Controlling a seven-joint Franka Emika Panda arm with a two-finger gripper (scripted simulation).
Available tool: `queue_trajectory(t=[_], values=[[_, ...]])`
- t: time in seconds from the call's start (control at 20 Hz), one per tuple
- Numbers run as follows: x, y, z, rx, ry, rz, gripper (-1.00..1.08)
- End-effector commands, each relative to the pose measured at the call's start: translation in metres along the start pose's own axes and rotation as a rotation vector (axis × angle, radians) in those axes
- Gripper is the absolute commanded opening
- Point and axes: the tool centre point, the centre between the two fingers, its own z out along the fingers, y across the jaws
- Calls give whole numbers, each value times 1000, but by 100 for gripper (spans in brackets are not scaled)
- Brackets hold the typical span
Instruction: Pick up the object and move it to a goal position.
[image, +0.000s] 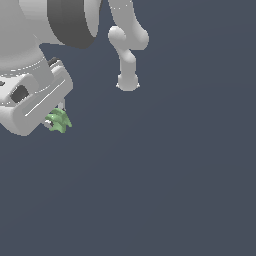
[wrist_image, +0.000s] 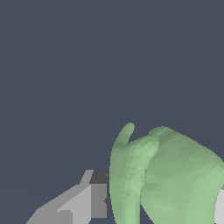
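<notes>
The object (image: 60, 121) is a small light-green lumpy item with little protrusions, at the exterior view's left. My white gripper (image: 56, 119) reaches down from the upper left and is shut on it, with the object between the fingertips. In the wrist view the object (wrist_image: 170, 175) fills the space between the fingers, and one grey finger (wrist_image: 89, 199) presses against its side. The other finger (wrist_image: 220, 210) shows only as a sliver at the frame's edge. I cannot tell how high above the ground the object is.
The arm's white links and base (image: 128, 80) stand behind, near the exterior view's upper middle. A large white and dark arm segment (image: 70, 20) fills the upper left corner. The ground (image: 175, 175) is plain dark blue-grey.
</notes>
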Motion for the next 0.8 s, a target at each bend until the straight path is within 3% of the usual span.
queue_trajectory(t=[0.0,0.75], values=[[-8,5,-12,1,0,-1,-100],[-26,17,-37,1,-1,0,-100]])
